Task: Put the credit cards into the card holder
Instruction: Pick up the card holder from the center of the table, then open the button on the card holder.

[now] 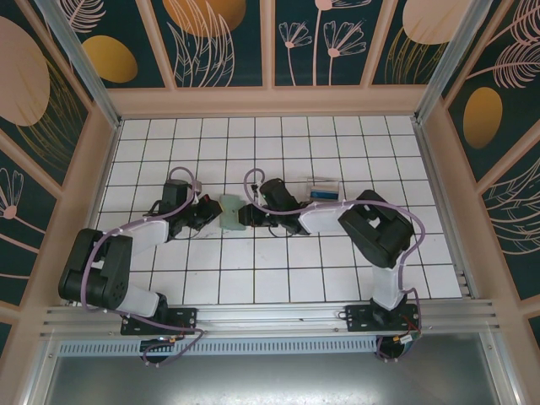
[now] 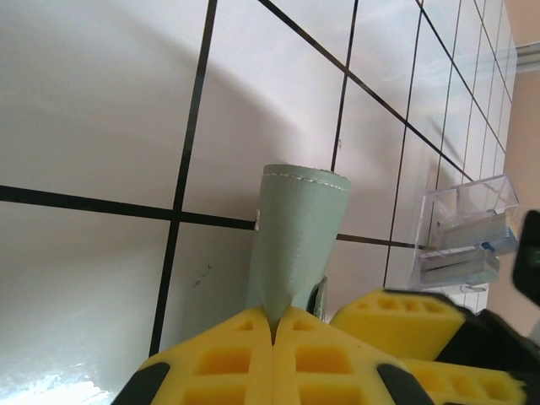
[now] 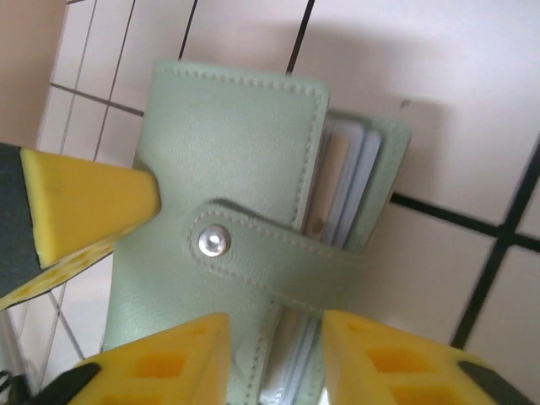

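Cards [image 3: 354, 181] sat inside the card holder [image 3: 228, 169] at the middle of the bench [image 1: 253, 278]; left jaws pinched its edge, right jaws stood spread. I'd hold firm and back the right off, clear of the strap [image 3: 278, 253].

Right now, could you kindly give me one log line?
left tool: shut on card holder | right tool: open | credit cards: in card holder

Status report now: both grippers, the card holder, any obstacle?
Left gripper shut on card holder. Right gripper open, astride its edge. Cards inside, strap snapped. Clear tray stands apart.
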Robot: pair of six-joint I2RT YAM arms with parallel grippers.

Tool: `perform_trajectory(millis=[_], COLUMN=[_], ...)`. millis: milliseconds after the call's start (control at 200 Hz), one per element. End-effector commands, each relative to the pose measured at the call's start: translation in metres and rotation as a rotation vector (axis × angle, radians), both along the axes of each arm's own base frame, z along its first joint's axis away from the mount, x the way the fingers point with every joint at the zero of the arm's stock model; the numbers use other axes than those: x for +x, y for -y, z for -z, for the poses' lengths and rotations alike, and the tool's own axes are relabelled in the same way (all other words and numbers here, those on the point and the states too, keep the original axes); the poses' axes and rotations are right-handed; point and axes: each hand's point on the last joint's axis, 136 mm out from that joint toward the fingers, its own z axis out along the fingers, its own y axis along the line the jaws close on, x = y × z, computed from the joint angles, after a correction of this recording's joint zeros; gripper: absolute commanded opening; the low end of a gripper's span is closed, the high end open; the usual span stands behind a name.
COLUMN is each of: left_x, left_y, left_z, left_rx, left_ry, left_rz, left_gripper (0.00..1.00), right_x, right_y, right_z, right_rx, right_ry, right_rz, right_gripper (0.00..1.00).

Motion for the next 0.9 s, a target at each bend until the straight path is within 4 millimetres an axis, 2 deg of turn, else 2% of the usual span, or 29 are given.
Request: perform_trajectory(millis=[0, 105, 310, 410, 475, 696, 896], left_x=[-0.002, -0.002, -0.003, -0.002, -0.002, -0.001, -0.001], left_y=[0.006, 0.005, 0.009, 0.013, 0.016, 0.021, 0.020], left_z=[-0.014, -0.017, -0.020, -0.023, -0.027, -0.035, -0.035], left_rx=[-0.034, -0.028, -0.062, -0.089, -0.114, -0.146, -0.149], left_ry=[0.000, -0.004, -0.019, -0.026, -0.026, -0.020, -0.019], left_rz=[0.021, 0.016, 0.022, 0.032, 0.037, 0.046, 0.037], left_gripper=[0.00, 0.00, 0.00, 0.00, 0.00, 0.00, 0.00], right_x=[0.016, 0.019, 0.016, 0.012, 0.011, 0.020, 0.019], right_y=[0.005, 0.000, -0.019, -0.028, -0.032, -0.023, -0.020], right_z=[-0.018, -0.026, -0.024, -0.020, -0.016, 0.012, 0.016], right_rx=[-0.075, -0.072, -0.083, -0.106, -0.126, -0.272, -0.311], right_ry=[0.120, 0.154, 0.176, 0.189, 0.194, 0.183, 0.185], right_rz=[0.018, 0.001, -0.050, -0.061, -0.063, 0.003, -0.010], right_gripper=[0.38, 0.41, 0.43, 0.53, 0.54, 0.53, 0.43])
